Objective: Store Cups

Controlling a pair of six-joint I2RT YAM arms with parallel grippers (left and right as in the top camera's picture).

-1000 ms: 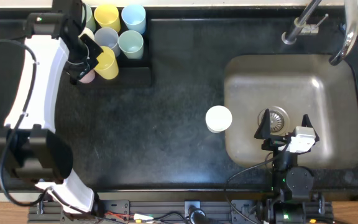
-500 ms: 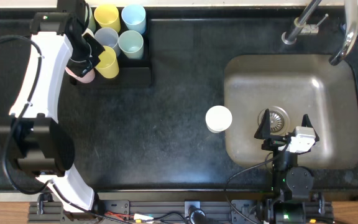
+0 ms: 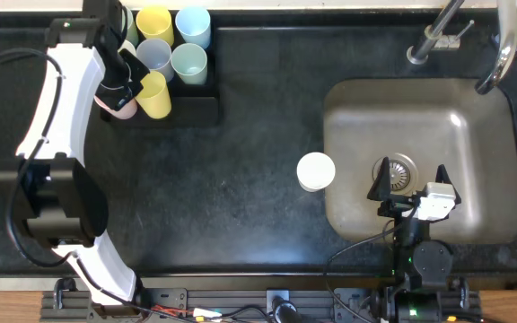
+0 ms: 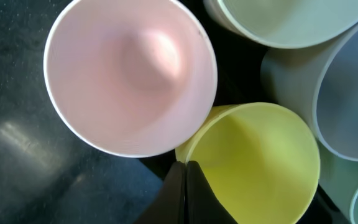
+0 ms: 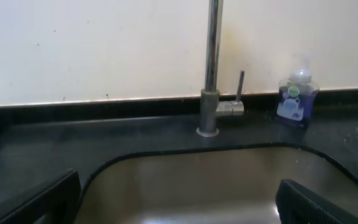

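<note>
Your left pincer [image 4: 184, 180] is clamped on the rim of a yellow cup [image 4: 253, 162] at the black rack [image 3: 200, 109], just beside a pink cup [image 4: 129, 74]. This looks like the placing step: seat it upright, then let go. A white cup [image 3: 316, 170] waits on the bench [image 3: 240, 206]. Your right pincer [image 3: 414, 182] hangs wide over the sink [image 3: 474, 126].
</note>
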